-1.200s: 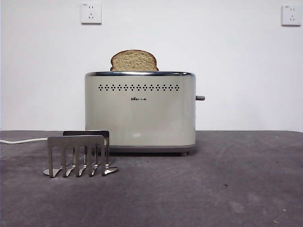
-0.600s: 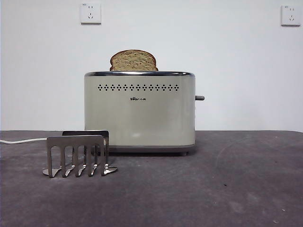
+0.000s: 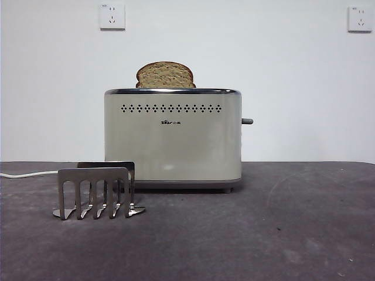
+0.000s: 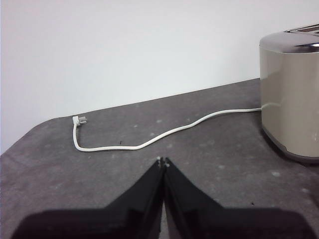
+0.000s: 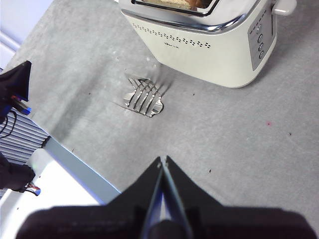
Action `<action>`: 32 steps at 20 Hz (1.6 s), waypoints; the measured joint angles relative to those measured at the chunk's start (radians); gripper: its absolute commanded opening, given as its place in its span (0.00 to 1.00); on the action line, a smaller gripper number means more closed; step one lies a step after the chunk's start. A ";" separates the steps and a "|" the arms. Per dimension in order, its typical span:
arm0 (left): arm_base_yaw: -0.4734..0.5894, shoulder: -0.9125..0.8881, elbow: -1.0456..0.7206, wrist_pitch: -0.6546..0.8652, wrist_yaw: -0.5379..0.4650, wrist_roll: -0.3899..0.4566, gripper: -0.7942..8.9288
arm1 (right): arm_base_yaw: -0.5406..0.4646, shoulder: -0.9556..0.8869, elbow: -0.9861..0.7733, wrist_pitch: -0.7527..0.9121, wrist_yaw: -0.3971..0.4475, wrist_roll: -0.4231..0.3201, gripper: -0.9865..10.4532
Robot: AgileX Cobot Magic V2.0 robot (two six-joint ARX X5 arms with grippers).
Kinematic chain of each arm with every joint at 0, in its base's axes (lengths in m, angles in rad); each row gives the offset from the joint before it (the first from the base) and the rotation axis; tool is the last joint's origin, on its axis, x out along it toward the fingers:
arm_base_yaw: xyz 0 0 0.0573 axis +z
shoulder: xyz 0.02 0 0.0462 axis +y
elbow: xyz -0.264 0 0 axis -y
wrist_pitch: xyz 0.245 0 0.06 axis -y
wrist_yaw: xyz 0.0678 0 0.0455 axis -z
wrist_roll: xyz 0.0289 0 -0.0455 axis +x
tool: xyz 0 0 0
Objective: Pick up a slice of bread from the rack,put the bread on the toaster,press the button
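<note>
We see a white power cord (image 4: 164, 132) lying in a loose curve on the dark grey table (image 3: 281, 234), running from the toaster (image 3: 173, 137) to an unplugged plug (image 4: 79, 120) near the table's rounded corner; two wall sockets (image 3: 112, 16) sit high on the white wall behind. The slice of bread (image 3: 166, 75) stands upright in the toaster's slot, its domed top rising above the chrome rim. The rack (image 3: 96, 190) stands empty on the table just in front of the toaster's left end, apart from it. The button (image 3: 247, 121) projects from the toaster's right narrow side, with nothing touching it. In the front view we see no arm. The left gripper (image 4: 162, 160) hangs low over the table beside the toaster's cord end, jaws pressed together on nothing. The right gripper (image 5: 162, 159) is held high above the table's front area, looking down on rack and toaster, its jaws likewise closed and empty. We note bare table surface to the right of the toaster and in front of it; the table's near edge lies under the right gripper, with a white frame below it.
</note>
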 measured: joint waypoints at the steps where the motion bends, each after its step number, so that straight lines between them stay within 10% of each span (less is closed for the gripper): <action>1: 0.000 -0.016 -0.003 -0.021 0.000 0.000 0.08 | 0.000 0.000 0.000 0.000 0.000 0.000 0.09; 7: 0.000 -0.058 -0.011 -0.226 0.009 -0.011 0.08 | 0.000 0.000 0.000 0.000 0.000 0.000 0.09; 27: 0.000 -0.058 -0.011 -0.224 0.016 -0.117 0.08 | -0.003 0.000 0.000 0.005 0.002 -0.011 0.09; 32: 0.000 -0.058 -0.011 -0.224 0.016 -0.117 0.08 | -0.027 -0.148 -0.064 0.253 0.102 0.017 0.09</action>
